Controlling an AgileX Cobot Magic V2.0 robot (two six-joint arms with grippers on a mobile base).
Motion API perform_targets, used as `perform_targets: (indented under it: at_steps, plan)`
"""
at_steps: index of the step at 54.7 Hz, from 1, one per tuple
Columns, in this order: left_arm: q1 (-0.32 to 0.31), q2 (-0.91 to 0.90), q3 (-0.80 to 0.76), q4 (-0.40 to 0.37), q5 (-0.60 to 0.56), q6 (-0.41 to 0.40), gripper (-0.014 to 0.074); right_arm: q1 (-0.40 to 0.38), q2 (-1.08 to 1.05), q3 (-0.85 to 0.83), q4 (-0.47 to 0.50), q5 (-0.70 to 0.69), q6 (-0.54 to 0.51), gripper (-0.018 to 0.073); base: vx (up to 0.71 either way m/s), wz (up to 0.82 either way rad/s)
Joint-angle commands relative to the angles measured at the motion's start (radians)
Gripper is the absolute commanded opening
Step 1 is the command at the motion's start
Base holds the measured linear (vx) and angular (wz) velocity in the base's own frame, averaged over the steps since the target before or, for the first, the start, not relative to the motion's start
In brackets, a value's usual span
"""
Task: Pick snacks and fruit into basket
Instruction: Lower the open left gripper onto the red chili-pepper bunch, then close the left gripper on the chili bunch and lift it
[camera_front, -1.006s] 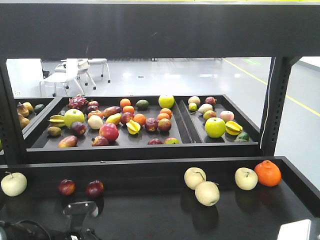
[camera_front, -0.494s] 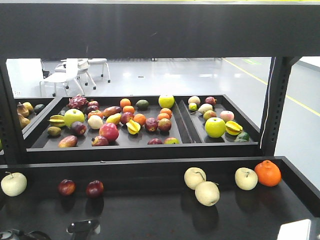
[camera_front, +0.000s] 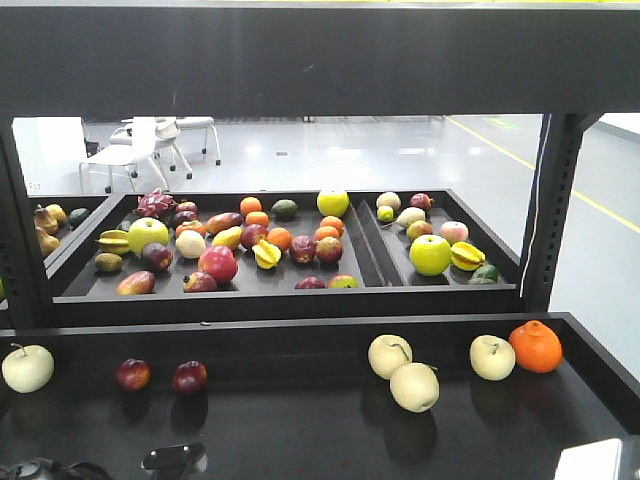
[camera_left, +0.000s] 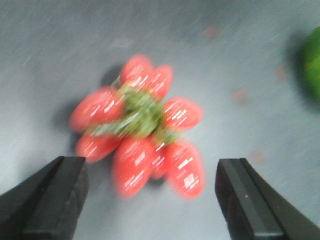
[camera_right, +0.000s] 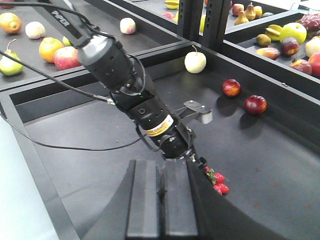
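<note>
My left gripper (camera_left: 150, 172) hangs open just above a cluster of glossy red berries with green stems (camera_left: 142, 125) lying on the dark shelf floor; nothing is between its fingers (camera_left: 55, 195). A green rounded edge (camera_left: 315, 62) shows at the right border of the left wrist view, too cut off to identify. My right gripper (camera_right: 161, 167) is shut and empty, held back from the left arm (camera_right: 125, 85), whose tip points down at the same berries (camera_right: 218, 182). The snacks and the basket are out of view.
Two red fruits (camera_front: 160, 376), pale apples (camera_front: 405, 372) and an orange (camera_front: 536, 346) sit along the back of the near shelf (camera_front: 300, 430). Behind it, trays (camera_front: 365, 255) hold many mixed fruits. A black upright (camera_front: 548, 215) stands at the right.
In the front view the left arm has sunk lower, toward the bottom edge. The fruits on the shelves have not moved.
</note>
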Motion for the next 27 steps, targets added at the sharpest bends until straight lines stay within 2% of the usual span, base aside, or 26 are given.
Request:
perform_targets:
  at_steps: [1,27]
  plan:
    - [-0.001,-0.036,-0.041,0.048,-0.022,-0.005,0.0607,-0.003,-0.009,-0.032,0.020,-0.022,-0.005,-0.0008,0.00,0.00]
    - [-0.001,-0.014,-0.042,0.047,0.005,-0.006,0.0586,-0.003,-0.009,-0.032,0.020,-0.021,-0.005,-0.0008,0.00,0.00]
